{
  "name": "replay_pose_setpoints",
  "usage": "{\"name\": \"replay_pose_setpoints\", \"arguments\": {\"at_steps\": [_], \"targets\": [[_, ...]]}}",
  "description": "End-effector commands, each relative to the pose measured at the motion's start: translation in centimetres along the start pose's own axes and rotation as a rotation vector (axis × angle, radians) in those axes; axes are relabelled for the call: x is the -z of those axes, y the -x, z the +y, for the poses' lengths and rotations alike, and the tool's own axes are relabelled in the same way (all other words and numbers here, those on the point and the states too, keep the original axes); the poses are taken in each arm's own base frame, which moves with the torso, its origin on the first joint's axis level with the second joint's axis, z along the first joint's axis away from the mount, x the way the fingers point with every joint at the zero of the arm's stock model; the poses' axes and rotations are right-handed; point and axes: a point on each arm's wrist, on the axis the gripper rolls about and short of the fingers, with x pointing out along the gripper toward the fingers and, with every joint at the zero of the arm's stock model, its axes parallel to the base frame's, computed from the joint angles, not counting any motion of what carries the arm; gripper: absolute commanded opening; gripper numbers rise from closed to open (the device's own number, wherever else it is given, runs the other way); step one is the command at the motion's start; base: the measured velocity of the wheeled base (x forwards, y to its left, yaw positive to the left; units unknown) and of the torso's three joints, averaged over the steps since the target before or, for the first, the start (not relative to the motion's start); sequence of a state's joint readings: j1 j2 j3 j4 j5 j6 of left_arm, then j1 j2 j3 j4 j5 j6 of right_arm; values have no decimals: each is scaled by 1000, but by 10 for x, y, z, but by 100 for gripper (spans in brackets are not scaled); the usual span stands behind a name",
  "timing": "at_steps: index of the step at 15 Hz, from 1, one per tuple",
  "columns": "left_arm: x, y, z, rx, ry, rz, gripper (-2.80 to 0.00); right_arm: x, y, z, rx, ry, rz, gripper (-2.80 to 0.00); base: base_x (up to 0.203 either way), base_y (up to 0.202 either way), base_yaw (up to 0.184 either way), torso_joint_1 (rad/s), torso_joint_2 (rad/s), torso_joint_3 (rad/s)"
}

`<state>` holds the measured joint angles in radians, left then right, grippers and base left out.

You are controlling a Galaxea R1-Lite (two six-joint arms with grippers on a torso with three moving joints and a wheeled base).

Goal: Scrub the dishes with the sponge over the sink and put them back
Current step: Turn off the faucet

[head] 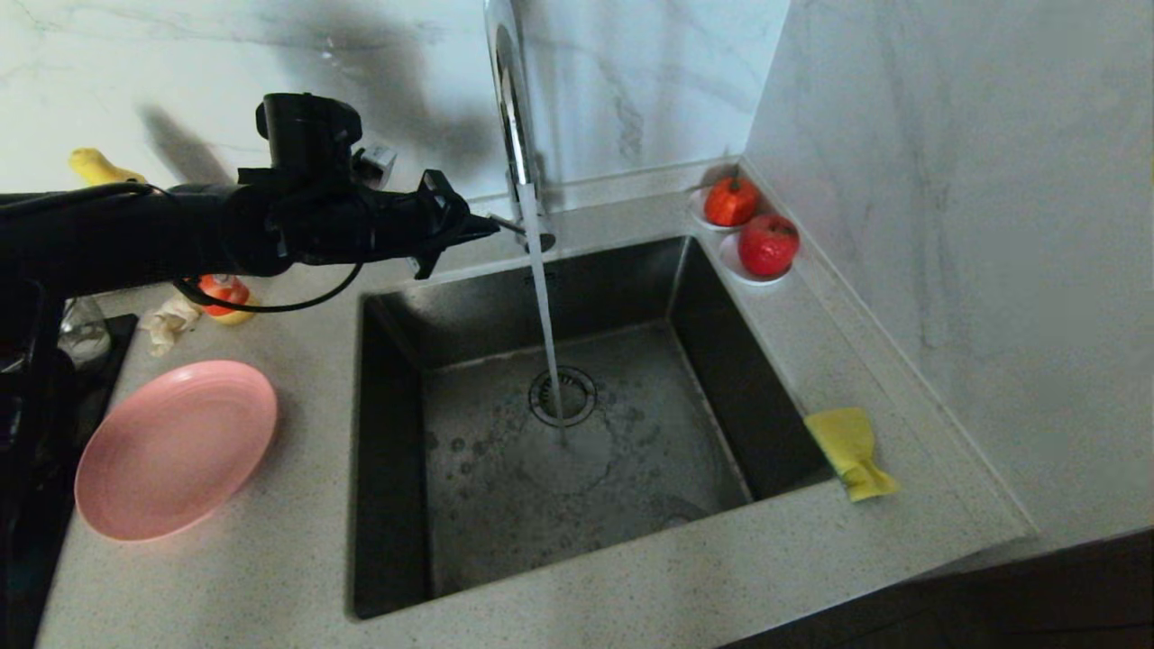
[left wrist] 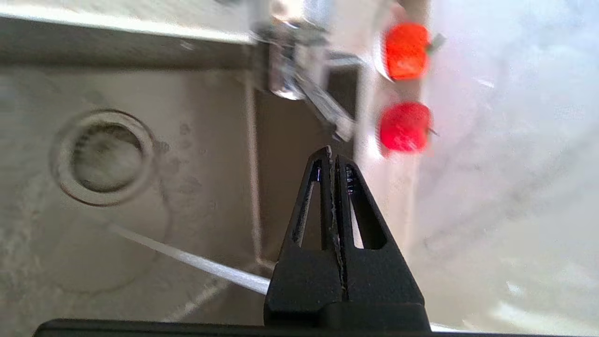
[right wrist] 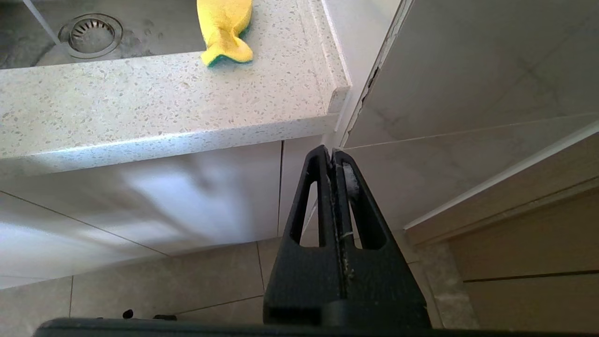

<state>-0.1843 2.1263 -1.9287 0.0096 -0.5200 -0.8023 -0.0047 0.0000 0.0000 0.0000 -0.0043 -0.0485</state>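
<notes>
Water runs from the chrome faucet (head: pixel 510 108) into the dark steel sink (head: pixel 397 469), landing by the drain strainer (head: pixel 563 395). My left gripper (head: pixel 491 225) hangs shut and empty above the sink's back left rim, its tips close to the faucet's lever (left wrist: pixel 327 110). A pink plate (head: pixel 176 446) lies on the counter left of the sink. The yellow sponge (head: pixel 850 451) rests on the counter at the sink's right rim, its green layer underneath (right wrist: pixel 226 28). My right gripper (right wrist: pixel 333 154) is parked low in front of the counter, shut and empty. Bowl and chopsticks are out of view.
Two white saucers with red fruit (head: pixel 732 200) (head: pixel 768 243) sit in the back right corner against the marble wall. A crumpled cloth (head: pixel 171 323), an orange-capped item (head: pixel 222 293) and a glass container (head: pixel 83 332) stand at the back left. A dark hob edge (head: pixel 99 379) borders the left.
</notes>
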Motion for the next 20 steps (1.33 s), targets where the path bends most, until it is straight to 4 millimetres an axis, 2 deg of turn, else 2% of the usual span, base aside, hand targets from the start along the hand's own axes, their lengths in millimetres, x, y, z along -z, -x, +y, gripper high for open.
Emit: {"name": "replay_pose_setpoints", "arguments": {"at_steps": [1,4,16,20], "targets": [[3,-9,11,-33,9,-10,-280,0,0,0,0,1,2,-280,0,0,0,0,0,0],[3,-15,16,-26,1,-28,-280,0,0,0,0,1,2,-280,0,0,0,0,0,0],[-2,2,-3,22,5,-10,-280,0,0,0,0,1,2,-280,0,0,0,0,0,0],[-2,-2,-1,25,1,-18,-280,0,0,0,0,1,2,-280,0,0,0,0,0,0]]}}
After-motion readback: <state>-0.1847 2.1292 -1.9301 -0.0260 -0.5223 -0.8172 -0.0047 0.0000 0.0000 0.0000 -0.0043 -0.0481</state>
